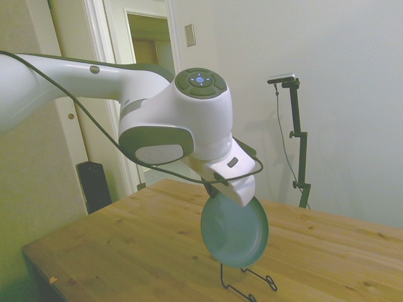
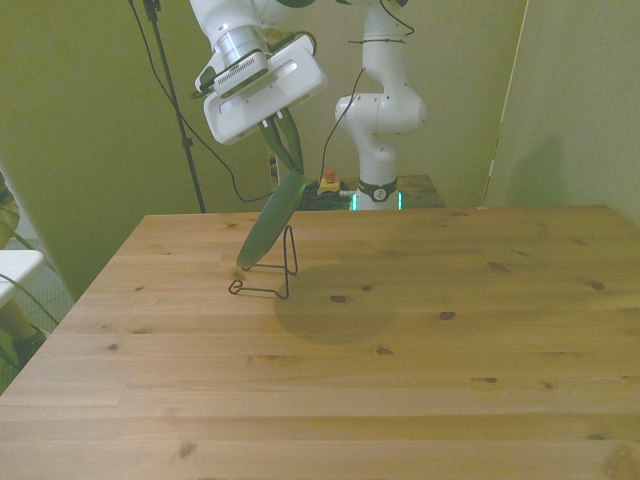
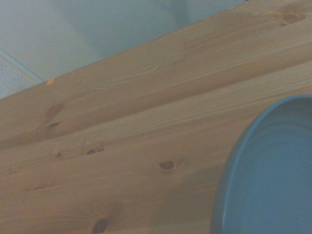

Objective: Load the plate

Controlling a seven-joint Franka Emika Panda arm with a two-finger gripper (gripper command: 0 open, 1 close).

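Observation:
The teal-green plate (image 1: 234,231) hangs on edge and tilted, gripped at its upper rim by my gripper (image 1: 213,186), which is shut on it. In the front view the plate (image 2: 270,225) shows nearly edge-on, slanting down toward the front view's left from the gripper (image 2: 288,160). Its lower edge is close over the thin black wire rack (image 2: 258,293), just beside the rack's upright loop; whether they touch is unclear. The side view shows the rack (image 1: 242,281) poking out below the plate. Part of the plate's (image 3: 273,170) face fills a corner of the wrist view.
The wooden table (image 2: 400,380) spreads wide around the rack, which stands near its far corner on the front view's left. A doorway and wall lie behind the arm in the side view.

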